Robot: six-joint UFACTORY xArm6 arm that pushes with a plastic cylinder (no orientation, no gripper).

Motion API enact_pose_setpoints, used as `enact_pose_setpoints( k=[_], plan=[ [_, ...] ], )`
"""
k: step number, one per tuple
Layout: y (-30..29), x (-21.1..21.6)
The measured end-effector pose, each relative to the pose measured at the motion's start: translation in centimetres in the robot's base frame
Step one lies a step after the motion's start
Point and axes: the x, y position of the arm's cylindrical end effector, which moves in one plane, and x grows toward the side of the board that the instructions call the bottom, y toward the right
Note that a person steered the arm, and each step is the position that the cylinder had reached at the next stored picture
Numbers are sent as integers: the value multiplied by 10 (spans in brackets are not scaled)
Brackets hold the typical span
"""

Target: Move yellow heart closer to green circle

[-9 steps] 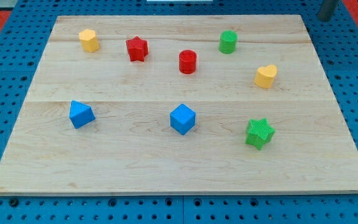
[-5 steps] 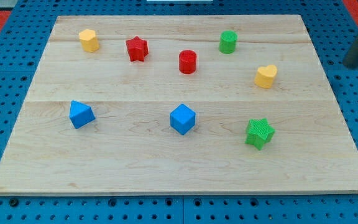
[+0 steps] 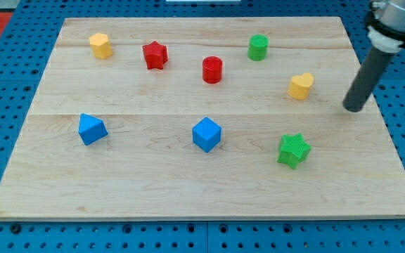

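Observation:
The yellow heart (image 3: 301, 86) lies on the wooden board (image 3: 153, 176) at the view's right. The green circle (image 3: 258, 47), a small cylinder, stands above and to the left of it near the view's top. My tip (image 3: 354, 109) is on the board to the right of the yellow heart and slightly lower, a short gap away and not touching it.
A green star (image 3: 293, 150) lies below the heart. A red circle (image 3: 212, 69) and a red star (image 3: 155, 55) lie left of the green circle. A yellow hexagon (image 3: 100, 45) is at the top left. Two blue blocks (image 3: 207, 134) (image 3: 92, 129) lie lower down.
The rod has come in from the view's top right corner, moving down and left onto the board beside the yellow heart. No block has moved.

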Motion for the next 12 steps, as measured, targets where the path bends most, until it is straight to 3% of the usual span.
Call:
enact_pose_setpoints(
  k=[1, 2, 3, 8, 9, 10, 11, 12],
  plan=[
    [-29, 4],
    [-26, -16],
    [-64, -37],
    [-124, -36],
    [-106, -41],
    [-92, -62],
    [-98, -109],
    [-104, -114]
  ],
)
